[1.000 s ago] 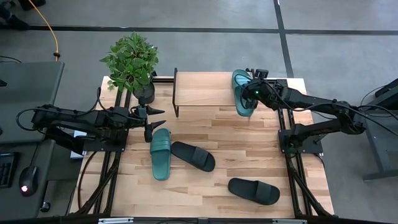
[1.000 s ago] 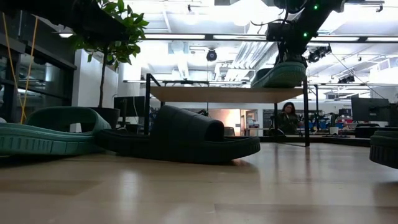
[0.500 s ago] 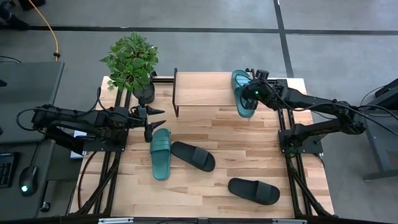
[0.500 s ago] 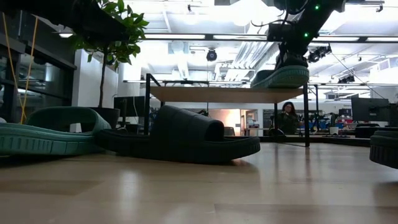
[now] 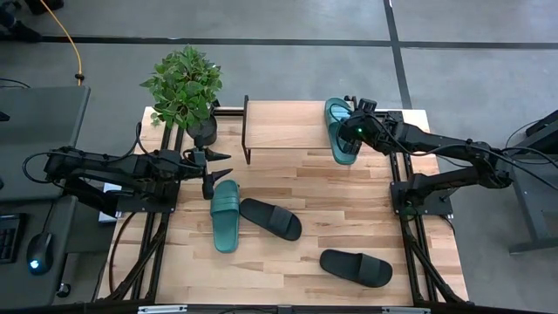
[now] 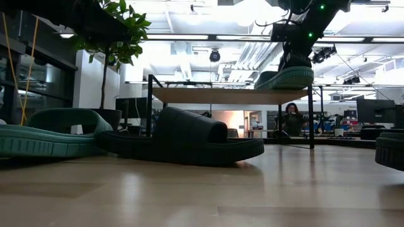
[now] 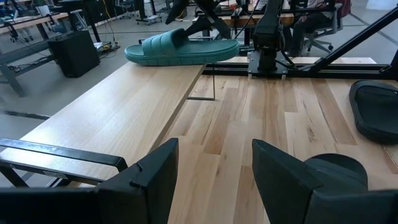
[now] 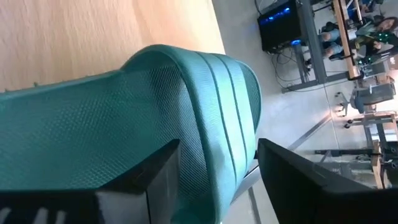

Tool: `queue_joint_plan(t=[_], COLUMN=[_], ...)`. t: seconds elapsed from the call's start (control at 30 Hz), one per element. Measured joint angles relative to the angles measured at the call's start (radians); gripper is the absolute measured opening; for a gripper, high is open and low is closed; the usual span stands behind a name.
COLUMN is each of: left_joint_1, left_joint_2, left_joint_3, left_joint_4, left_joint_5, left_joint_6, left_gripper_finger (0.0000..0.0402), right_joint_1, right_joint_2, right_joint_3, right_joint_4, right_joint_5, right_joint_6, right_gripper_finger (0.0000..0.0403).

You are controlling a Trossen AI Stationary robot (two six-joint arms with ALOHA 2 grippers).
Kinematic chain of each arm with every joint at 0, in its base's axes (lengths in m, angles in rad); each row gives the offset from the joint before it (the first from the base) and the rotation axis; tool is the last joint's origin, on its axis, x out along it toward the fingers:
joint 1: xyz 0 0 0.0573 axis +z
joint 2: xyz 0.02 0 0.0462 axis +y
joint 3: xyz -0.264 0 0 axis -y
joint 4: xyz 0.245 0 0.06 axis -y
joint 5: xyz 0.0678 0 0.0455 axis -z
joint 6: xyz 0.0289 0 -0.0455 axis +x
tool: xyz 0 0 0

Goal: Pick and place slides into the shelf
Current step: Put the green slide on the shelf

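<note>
No slide moved — two teal slides (image 5: 225, 215), two black (image 5: 270, 219)

— What can't be made out?

— In the low view the right black slide (image 6: 391, 150) is cut off at the picture's right edge. The right gripper (image 5: 350, 133) covers part of the teal slide (image 5: 340, 129) at the shelf's (image 5: 283, 124) right end, so whether its fingers clamp the strap is unclear.

— Anything else?

— The person (image 6: 292, 120) far behind the shelf is too small to describe.
</note>
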Motion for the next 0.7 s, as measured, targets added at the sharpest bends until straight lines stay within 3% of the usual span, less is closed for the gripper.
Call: queue_joint_plan(t=[0.4, 0.7], left_joint_1=[0.0, 0.0], left_joint_2=[0.0, 0.0], left_joint_3=[0.0, 0.0], left_joint_4=[-0.002, 0.004], left_joint_5=[0.002, 0.031], left_joint_6=[-0.007, -0.025], left_gripper_finger=[0.0189, 0.0188], right_joint_1=[0.129, 0.271], right_joint_2=[-0.056, -0.08], right_joint_3=[0.0, 0.0], right_joint_4=[0.0, 0.035], right_joint_5=[0.004, 0.002], right_joint_6=[0.077, 0.259], right_gripper_finger=[0.0204, 0.0204])
